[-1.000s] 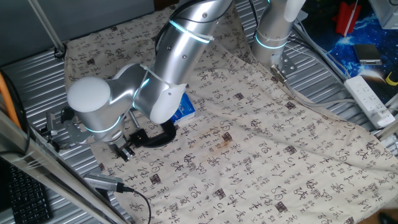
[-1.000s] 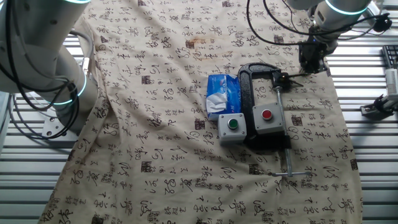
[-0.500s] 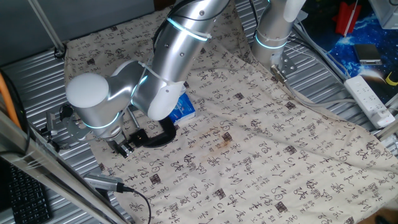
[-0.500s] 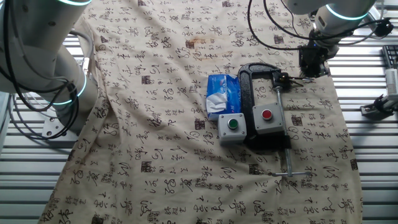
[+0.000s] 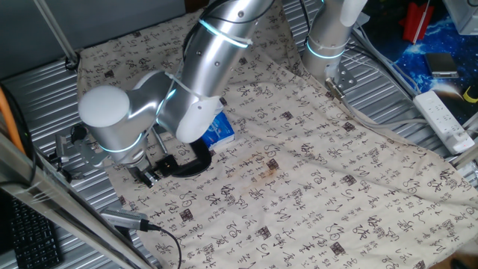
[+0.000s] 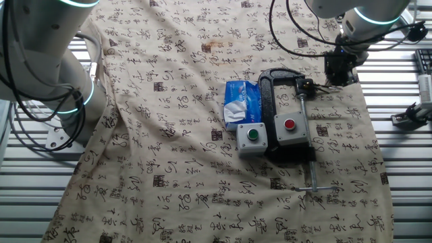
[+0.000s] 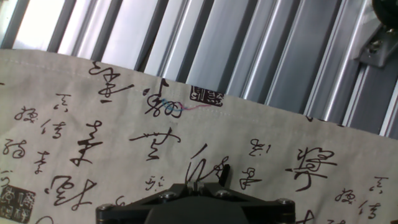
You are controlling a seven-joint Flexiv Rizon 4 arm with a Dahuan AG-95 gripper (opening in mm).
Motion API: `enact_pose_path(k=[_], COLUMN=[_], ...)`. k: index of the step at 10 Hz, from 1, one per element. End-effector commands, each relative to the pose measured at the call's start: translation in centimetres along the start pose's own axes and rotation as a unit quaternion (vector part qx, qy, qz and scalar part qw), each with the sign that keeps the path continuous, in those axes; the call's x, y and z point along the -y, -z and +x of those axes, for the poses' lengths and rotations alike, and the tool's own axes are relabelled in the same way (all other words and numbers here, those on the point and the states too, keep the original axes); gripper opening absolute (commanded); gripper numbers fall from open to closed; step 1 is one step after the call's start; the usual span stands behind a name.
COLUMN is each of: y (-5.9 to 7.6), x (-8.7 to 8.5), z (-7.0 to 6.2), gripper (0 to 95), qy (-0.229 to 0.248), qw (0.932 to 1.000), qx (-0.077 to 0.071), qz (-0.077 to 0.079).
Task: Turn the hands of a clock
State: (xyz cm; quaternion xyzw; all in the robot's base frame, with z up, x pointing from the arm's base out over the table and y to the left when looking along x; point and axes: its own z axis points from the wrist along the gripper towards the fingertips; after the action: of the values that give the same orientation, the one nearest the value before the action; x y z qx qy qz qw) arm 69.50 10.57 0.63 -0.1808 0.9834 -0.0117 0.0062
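jaws (image 7: pixel 207 180) together beside the clamp

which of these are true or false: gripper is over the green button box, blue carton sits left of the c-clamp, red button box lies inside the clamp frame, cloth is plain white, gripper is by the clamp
1. The gripper is over the green button box. False: it is at the clamp's far end, by the cloth's edge.
2. The blue carton lies left of the C-clamp in the other fixed view. True.
3. The red button box sits within the clamp's frame. True.
4. The cloth is plain white. False: beige with black calligraphy.
5. The gripper is close beside the clamp. True.
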Motion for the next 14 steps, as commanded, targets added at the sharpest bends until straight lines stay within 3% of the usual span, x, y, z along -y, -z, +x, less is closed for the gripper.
enact_pose_path(k=[1, 14], y=[0.0, 0.1], x=[0.1, 2.3], z=[0.1, 0.0], gripper=[0.0, 0.0], qy=[0.001, 0.023], qw=[1.0000, 0.9997], qx=[0.000, 0.001], qz=[0.000, -0.001])
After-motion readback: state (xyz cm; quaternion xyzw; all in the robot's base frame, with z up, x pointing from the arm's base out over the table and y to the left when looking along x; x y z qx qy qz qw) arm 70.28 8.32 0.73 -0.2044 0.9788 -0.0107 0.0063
